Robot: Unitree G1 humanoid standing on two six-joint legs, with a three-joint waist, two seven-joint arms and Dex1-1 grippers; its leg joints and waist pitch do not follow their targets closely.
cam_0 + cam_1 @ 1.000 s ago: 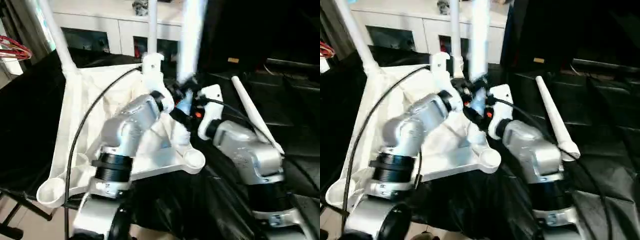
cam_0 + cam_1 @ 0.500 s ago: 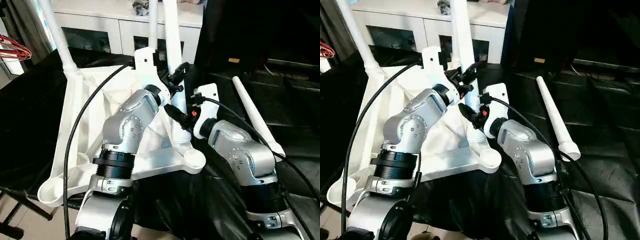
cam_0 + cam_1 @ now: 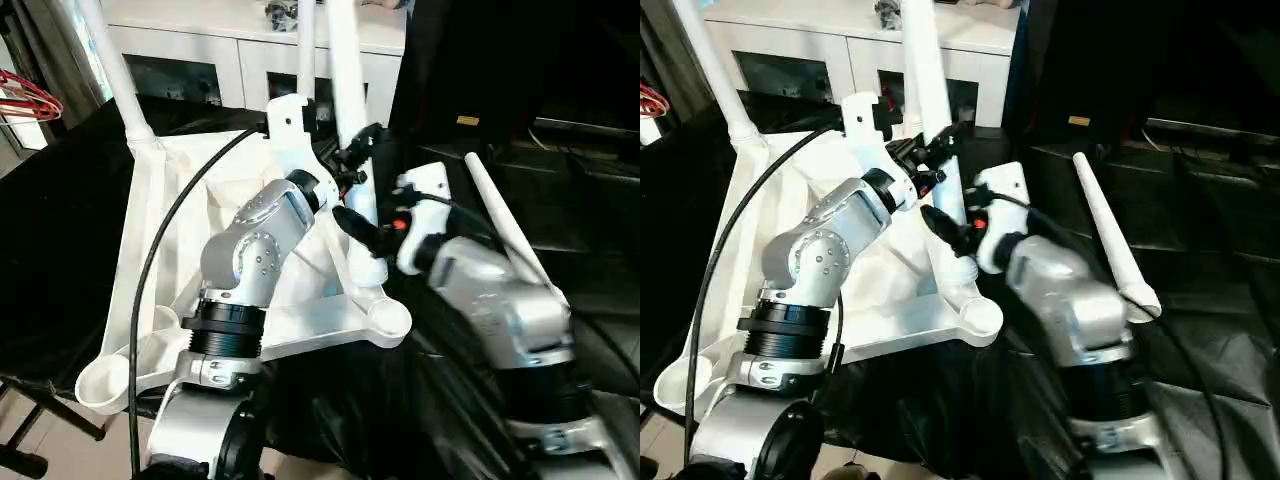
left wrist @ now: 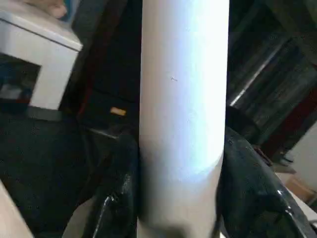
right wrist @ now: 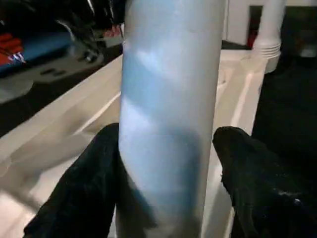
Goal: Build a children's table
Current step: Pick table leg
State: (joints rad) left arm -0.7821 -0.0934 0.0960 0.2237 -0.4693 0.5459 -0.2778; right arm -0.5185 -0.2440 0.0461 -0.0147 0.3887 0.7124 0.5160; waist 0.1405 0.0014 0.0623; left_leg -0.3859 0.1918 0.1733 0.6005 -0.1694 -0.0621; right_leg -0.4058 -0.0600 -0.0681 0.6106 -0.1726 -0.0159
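On the upturned table top (image 3: 175, 240), at its corner nearest the right arm, your left gripper (image 3: 352, 168) clamps the standing leg (image 3: 345, 90); the right gripper (image 3: 368, 232) brackets it lower down, one finger (image 5: 257, 183) apart from it; hollow, stiff, slick plastic, so hold it low.

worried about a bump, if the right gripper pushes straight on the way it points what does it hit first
Most likely the upright white table leg: it stands directly between the right gripper's fingers. Beyond it lies the upturned tabletop's underside, though depth is hard to judge.

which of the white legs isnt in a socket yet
The leg lying loose on the black cover beside the right arm, and the one in the grippers; the other two stand upright on the tabletop.
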